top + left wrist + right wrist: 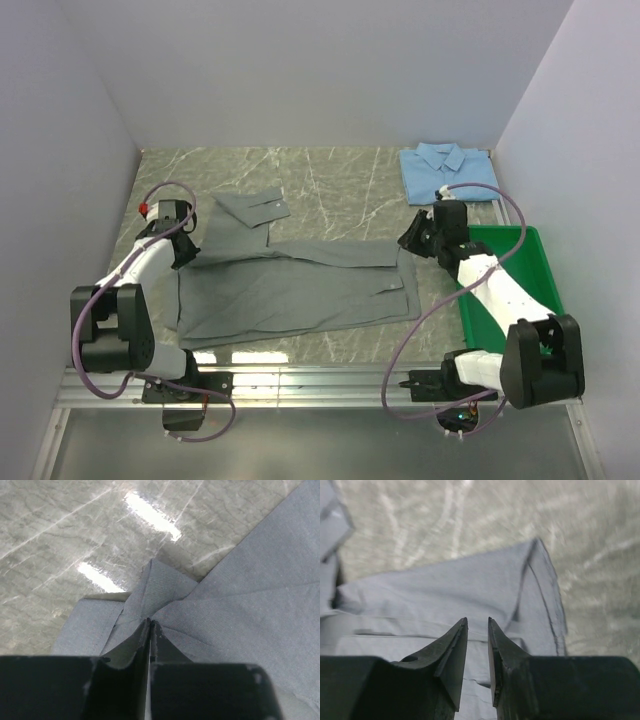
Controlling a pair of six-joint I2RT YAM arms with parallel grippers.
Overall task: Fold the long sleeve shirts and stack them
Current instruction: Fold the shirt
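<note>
Table (330, 175) carries everything. Grey shirt (300, 290) is the biggest item. It lies spread flat between the two hands, with one sleeve apparently laid across the body and a flap running out past the left hand on the far side. Tray (535, 262) sits behind and outboard of the right hand, under that arm. Blue shirt (447, 172) is already folded, just beyond the right hand and apart from the grey one. Left hand (150, 624): fingers pressed together, pinching a pucker of grey cloth at the shirt's edge, creases fanning out from the tips. Right hand (478, 630): fingers slightly spread with nothing between them, over the shirt's opposite edge. It doesn't touch the cloth. Handling, my read: light, limp fabric with zero stiffness. It will sag from any single pinch, bunch as it does at the left tips, and likely slide on the smooth table. Best hold is at hems, seams or corners, through all layers, one hand per end so the fold line stays straight.
</note>
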